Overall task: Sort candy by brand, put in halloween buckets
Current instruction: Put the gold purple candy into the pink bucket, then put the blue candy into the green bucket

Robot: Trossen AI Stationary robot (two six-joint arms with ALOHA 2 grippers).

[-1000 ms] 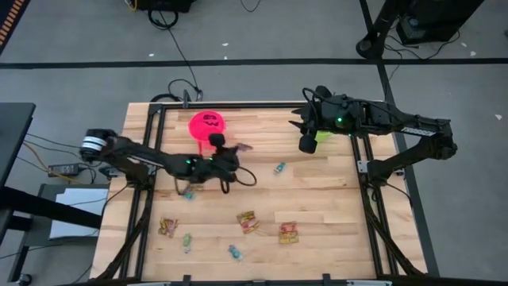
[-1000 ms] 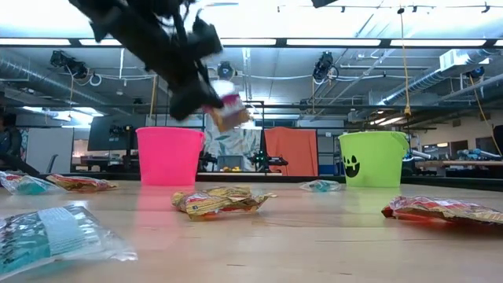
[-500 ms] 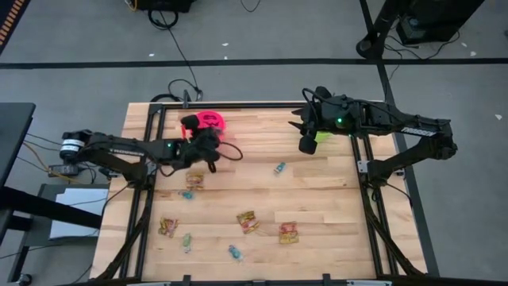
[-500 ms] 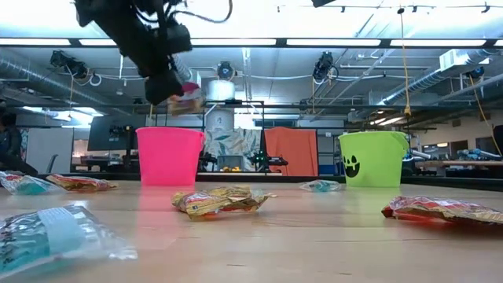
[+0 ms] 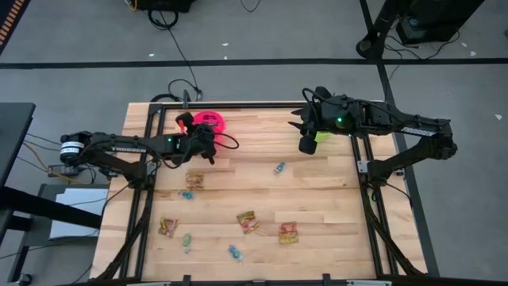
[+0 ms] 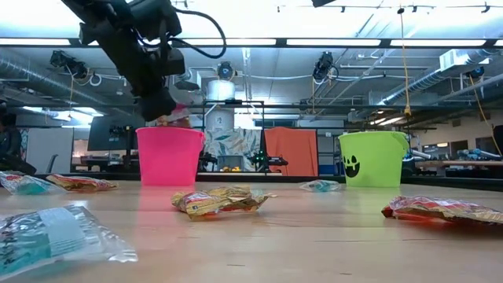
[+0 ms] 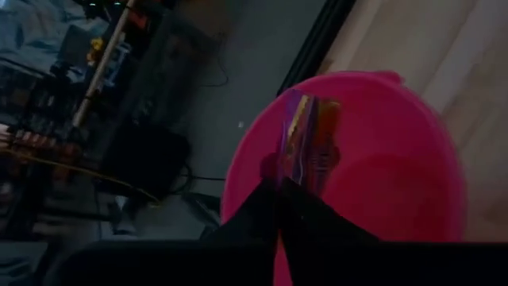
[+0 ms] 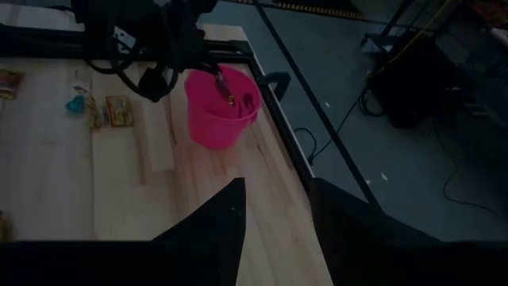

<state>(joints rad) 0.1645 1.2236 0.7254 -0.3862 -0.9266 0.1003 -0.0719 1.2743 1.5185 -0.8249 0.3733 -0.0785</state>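
Holding candy packet [image 7: 308, 143] over pink bucket [image 7: 397, 183] | left gripper [image 7: 279, 184] | wrapper text unreadable

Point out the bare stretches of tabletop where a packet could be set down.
Bare wood lies between the pink bucket and the right end effector, broken only by one teal candy, and along the table's right side below the green bucket. The near strip is crowded: orange packets and teal pieces.

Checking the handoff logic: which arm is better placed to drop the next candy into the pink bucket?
Left. The left gripper is shut on an orange packet directly over the pink bucket, so it likely only needs to release. The right gripper hangs by the green bucket, apart from the pink one.
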